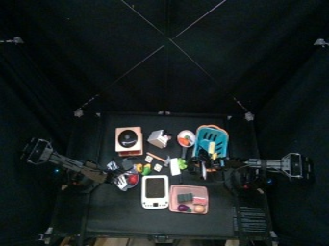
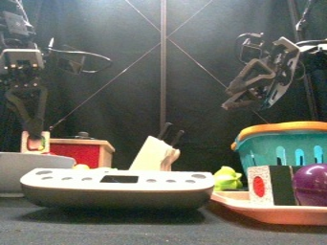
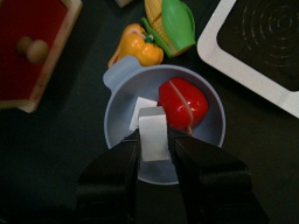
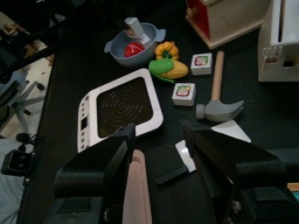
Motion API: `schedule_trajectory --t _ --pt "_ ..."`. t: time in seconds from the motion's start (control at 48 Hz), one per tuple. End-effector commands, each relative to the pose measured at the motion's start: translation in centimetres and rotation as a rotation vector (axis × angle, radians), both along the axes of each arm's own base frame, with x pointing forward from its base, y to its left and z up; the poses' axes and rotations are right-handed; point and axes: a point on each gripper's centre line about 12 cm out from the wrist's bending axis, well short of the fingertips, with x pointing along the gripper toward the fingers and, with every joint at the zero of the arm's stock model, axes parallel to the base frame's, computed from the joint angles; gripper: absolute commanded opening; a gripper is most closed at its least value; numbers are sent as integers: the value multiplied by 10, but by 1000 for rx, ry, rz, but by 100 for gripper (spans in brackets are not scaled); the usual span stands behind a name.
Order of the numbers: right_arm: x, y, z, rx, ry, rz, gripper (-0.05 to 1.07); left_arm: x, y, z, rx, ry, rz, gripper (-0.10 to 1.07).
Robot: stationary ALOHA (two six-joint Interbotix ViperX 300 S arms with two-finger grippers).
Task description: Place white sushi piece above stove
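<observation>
Two jaws of the left gripper (image 3: 151,149) pinch the white rectangular sushi piece (image 3: 149,131) above the pale-blue plastic bowl (image 3: 126,109), half hiding it; a red tomato (image 3: 184,101) lies at its 2 o'clock. The white flat toy stove (image 4: 121,108) sits apart. Right gripper (image 4: 163,162) hangs spread. No writing reads clearly.

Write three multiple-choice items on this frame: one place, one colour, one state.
1. Where does the red round piece lie?
A. on the stove
B. in the bowl
C. in the basket

2. What colour is the stove's body?
A. white
B. red
C. green

3. How is the right gripper?
A. shut on a hammer
B. shut on the bowl
C. open, holding nothing

Answers:
1 B: the left wrist view shows the red round piece inside the bowl.
2 A: the stove has a white frame round a black top.
3 C: the right gripper has its jaws wide apart with nothing between them.
</observation>
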Motion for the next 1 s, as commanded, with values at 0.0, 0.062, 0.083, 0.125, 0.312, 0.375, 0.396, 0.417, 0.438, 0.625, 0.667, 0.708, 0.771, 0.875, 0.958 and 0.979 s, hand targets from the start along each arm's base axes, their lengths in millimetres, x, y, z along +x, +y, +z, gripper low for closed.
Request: schedule_trajectory --t 0.0,0.062,0.083,0.125,0.312,0.375,0.396,0.417,0.438,0.625,0.667,0.708,0.771,0.875,0.958,0.979 --pt "2 -1 6 -1 -20 -3 83 10 1 17 37 -71 -31 63" --pt "1 -1 5 0 -19 -2 83 15 3 24 64 -98 -49 63" --pt "1 -1 5 0 -19 -2 83 17 3 26 74 -107 -56 63" --pt "2 -1 6 -1 -20 -2 83 21 3 30 91 -127 -70 63" --pt "1 -1 5 1 -19 -3 83 48 6 44 116 -247 -134 63" --pt "1 -1 5 1 -19 -3 83 59 10 46 101 -277 -131 63" --pt "1 -1 5 1 -19 -3 83 62 10 45 92 -285 -128 63" --pt "1 -1 5 1 -19 -4 83 65 12 44 85 -291 -122 63" --pt "1 -1 5 1 -19 -3 83 69 13 43 74 -298 -115 63" --pt "1 -1 5 1 -18 -3 83 101 25 24 24 -298 -35 63" --pt "1 -1 4 -1 -16 -3 83 106 27 20 30 -289 -29 63" --pt "1 -1 4 -2 -16 -2 83 112 31 17 41 -280 -23 63" --pt "1 -1 4 -2 -16 -2 83 119 35 13 58 -268 -19 63" --pt "1 -1 4 -3 -15 -1 83 130 45 5 78 -242 3 63" --pt "0 -1 4 -4 -14 1 83 135 54 0 85 -225 32 63" --pt "1 -1 4 -5 -15 0 83 136 57 -2 89 -216 40 64"
